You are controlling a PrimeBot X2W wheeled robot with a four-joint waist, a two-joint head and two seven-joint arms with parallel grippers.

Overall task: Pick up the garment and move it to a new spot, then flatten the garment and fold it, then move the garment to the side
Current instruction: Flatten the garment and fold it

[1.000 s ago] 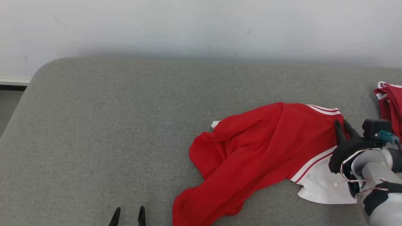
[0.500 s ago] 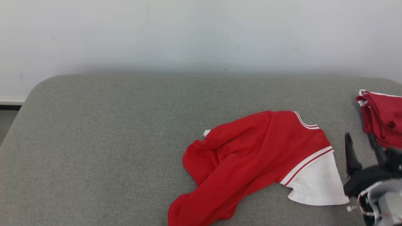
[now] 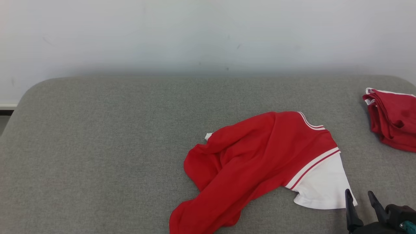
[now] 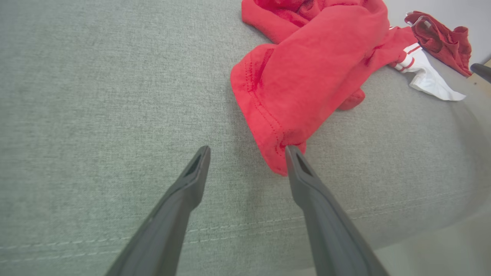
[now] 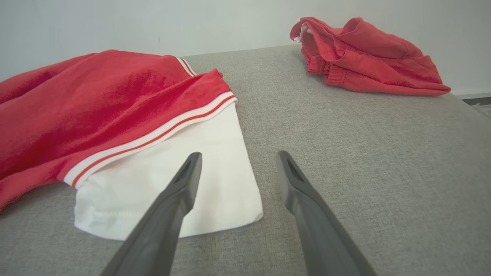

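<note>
Status: my right gripper (image 3: 359,195) and left gripper (image 4: 247,149) both stand fully open, with nothing between the jaws.

The garment (image 3: 260,159) lies loose and rumpled on the grey cushion (image 3: 97,146). Its white panel (image 5: 215,168) sits just ahead of the right jaws, with one finger over its near corner. Its red hem (image 4: 268,130) lies against one fingertip of the left jaws; I cannot tell whether they touch.

Progress, as I judge it:
1. Placement at a spot: appears done.
2. Flattening: not done; one sleeve is tucked under the body.
3. Folding and moving aside: outstanding.

Clearances: a second red garment (image 5: 364,57) lies well ahead and to the right of the right jaws, limiting spread that way. The cushion's front seam (image 4: 115,239) runs beneath the left jaws. There is broad bare cushion beyond the left jaws.
</note>
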